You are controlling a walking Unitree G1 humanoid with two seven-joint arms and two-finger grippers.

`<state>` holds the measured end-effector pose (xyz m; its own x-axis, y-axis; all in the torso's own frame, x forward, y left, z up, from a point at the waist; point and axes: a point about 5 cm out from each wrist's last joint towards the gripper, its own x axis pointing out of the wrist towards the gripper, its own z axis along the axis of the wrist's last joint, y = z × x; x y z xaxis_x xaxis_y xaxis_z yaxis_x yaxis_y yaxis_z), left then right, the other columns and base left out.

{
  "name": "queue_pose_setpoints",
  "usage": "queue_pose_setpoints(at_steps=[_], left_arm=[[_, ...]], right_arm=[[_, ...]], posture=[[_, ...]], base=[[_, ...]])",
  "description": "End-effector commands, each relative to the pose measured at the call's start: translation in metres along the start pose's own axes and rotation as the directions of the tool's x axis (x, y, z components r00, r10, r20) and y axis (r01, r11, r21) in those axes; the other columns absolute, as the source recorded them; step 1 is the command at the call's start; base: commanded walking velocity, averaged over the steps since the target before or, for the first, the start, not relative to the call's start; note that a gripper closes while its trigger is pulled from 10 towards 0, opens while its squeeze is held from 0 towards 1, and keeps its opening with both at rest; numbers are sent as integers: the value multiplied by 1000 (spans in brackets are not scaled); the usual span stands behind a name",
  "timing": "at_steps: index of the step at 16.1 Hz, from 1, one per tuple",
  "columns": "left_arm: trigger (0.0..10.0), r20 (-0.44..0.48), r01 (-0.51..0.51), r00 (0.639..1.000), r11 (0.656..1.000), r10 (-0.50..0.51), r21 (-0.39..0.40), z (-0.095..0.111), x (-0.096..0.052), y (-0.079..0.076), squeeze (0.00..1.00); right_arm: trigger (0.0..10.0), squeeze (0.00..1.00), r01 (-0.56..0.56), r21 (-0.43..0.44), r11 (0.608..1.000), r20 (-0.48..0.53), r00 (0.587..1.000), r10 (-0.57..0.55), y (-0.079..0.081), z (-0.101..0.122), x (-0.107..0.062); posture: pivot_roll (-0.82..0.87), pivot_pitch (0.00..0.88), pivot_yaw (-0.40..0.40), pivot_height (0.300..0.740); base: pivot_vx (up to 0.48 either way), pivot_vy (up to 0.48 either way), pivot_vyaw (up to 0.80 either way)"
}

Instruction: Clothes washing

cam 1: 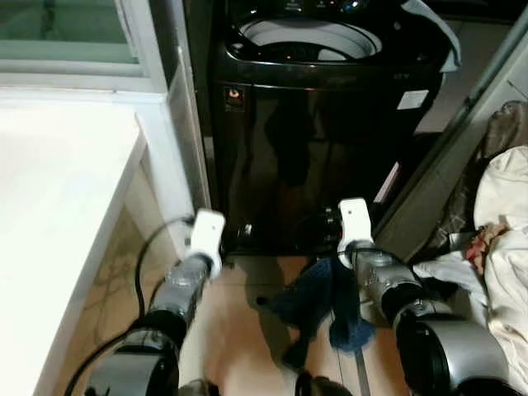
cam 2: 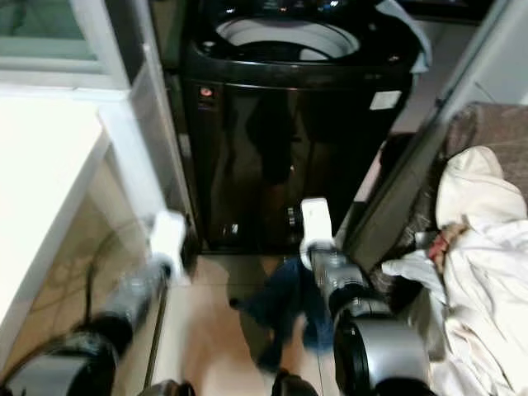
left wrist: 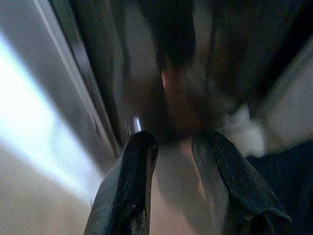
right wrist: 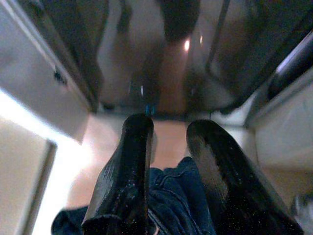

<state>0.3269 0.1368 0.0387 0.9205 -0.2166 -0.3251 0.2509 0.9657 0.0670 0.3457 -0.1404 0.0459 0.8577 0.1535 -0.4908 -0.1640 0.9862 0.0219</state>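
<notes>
A black top-loading washing machine [cam 1: 322, 148] stands straight ahead, lid up, its pale drum [cam 1: 309, 37] showing at the top. A blue denim garment [cam 1: 326, 301] lies on the floor in front of it, under my right wrist [cam 1: 356, 227]. In the right wrist view the right gripper [right wrist: 168, 129] points at the machine's base, with the denim [right wrist: 171, 196] lying below its open fingers. My left gripper [left wrist: 173, 142] is held low by the machine's left corner, fingers apart with nothing between them; its wrist [cam 1: 206, 235] shows in the left eye view.
A white counter [cam 1: 58, 206] runs along the left. A heap of cream and white laundry [cam 1: 503, 247] lies at the right behind a grey slanted panel [cam 1: 462, 140]. A pale cloth [cam 1: 437, 29] drapes over the machine's right rim. Tan floor [cam 1: 247, 330] lies between the arms.
</notes>
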Motion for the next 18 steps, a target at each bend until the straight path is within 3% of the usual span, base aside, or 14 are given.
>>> queue_pose_setpoints(at_steps=[1, 3, 5, 6, 7, 8, 9, 11, 12, 13, 17, 18], left_arm=[[10000, 41, 0, 999, 1000, 0, 0, 4, -1, 1, 0], [10000, 208, 21, 978, 999, -29, 39, 47, 3, 9, 0], [10000, 333, 67, 937, 989, -107, 129, 89, -2, 18, 0], [10000, 349, 114, 919, 971, -184, 211, 102, -7, 23, 0], [10000, 342, 159, 905, 948, -252, 276, 108, -11, 25, 0], [10000, 305, 248, 877, 895, -370, 371, 111, -16, 21, 0], [10000, 296, 267, 857, 855, -421, 444, 120, -19, 25, 0], [10000, 291, 247, 859, 837, -422, 487, 129, -19, 31, 0], [10000, 257, 286, 846, 804, -467, 522, 135, -21, 30, 0], [10000, 254, 314, 834, 800, -490, 512, 140, -22, 29, 0], [10000, 291, 349, 774, 763, -562, 545, 177, -24, 25, 0], [10000, 306, 402, 746, 766, -591, 502, 189, -24, 17, 0]], right_arm=[[10000, 0, -14, 1, 1000, 125, 992, 14, 2, 33, 2], [10000, 0, -25, 15, 1000, 226, 974, 21, 0, 65, 1], [10000, 0, -28, 36, 999, 372, 928, 13, -7, 115, -6], [10000, 0, -49, 47, 998, 453, 891, 23, -11, 148, -14], [10000, 0, -72, 45, 996, 491, 870, 41, -12, 166, -19], [10000, 0, -96, 22, 995, 507, 859, 72, -12, 179, -23], [10000, 0, -135, 10, 991, 532, 840, 108, -12, 196, -29], [10000, 0, -169, -9, 986, 539, 829, 147, -12, 205, -33], [10000, 0, -224, -70, 972, 543, 809, 225, -9, 212, -37], [10000, 0, -242, -86, 967, 550, 797, 248, -10, 216, -40], [10000, 0, -227, -104, 968, 600, 762, 243, -21, 236, -55], [10000, 0, -217, -92, 972, 620, 751, 226, -22, 240, -58]], posture=[[-15, 21, -35, 740], [-6, 13, -35, 740], [-7, 9, -32, 740], [-11, 9, -30, 740], [-11, 9, -30, 740], [-14, 9, -29, 740], [-14, 8, -29, 740], [-17, 7, -27, 740], [-18, 6, -25, 740], [-20, 4, -24, 740], [-31, 0, -13, 740], [-37, 0, -4, 740]], base=[[0, 0, 0], [0, 0, 0], [0, 0, 0], [0, 0, 0], [0, 0, 0], [0, 0, 0], [0, 0, 0], [0, 0, 0], [0, 0, 0], [0, 0, 0], [0, 0, 0], [0, 0, 0]])
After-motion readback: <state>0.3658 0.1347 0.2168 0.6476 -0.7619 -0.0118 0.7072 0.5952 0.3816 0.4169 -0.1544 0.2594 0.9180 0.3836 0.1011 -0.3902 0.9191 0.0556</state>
